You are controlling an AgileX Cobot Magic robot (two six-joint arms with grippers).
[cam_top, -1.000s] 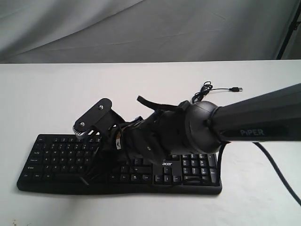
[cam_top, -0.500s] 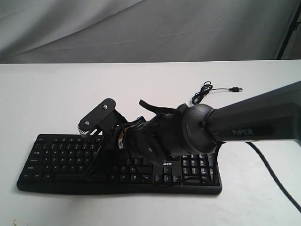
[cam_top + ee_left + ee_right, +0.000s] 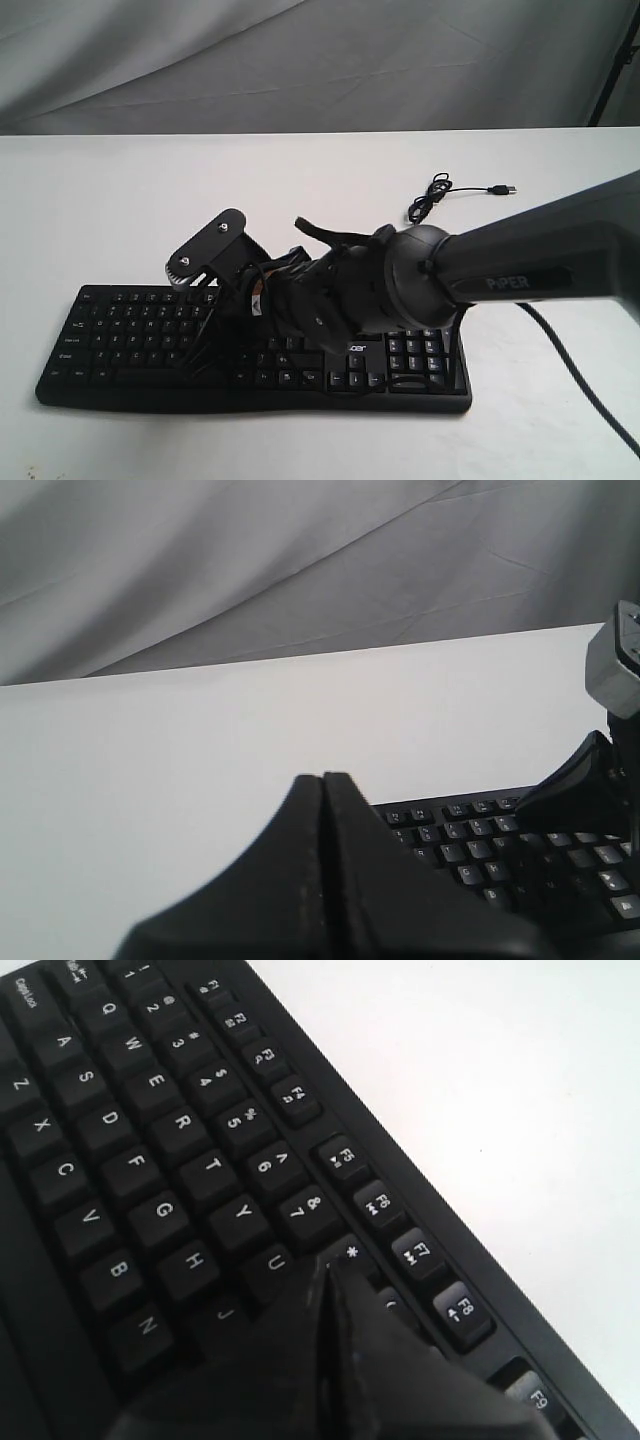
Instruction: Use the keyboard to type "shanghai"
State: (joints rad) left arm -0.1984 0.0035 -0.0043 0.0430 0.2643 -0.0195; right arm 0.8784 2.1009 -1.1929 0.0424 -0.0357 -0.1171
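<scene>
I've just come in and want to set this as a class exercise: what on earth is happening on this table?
A two-armed robot is typing on a black keyboard that lies on a white table. The right gripper, shut to a point, reaches across from the right and hangs over the keys by U and 8. Whether it presses one is unclear. The left gripper, also shut, is held apart from the keys.

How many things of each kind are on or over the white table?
Keyboard: 1
USB cable: 1
Pincers: 2 (left pincer, right pincer)
Total: 4
</scene>
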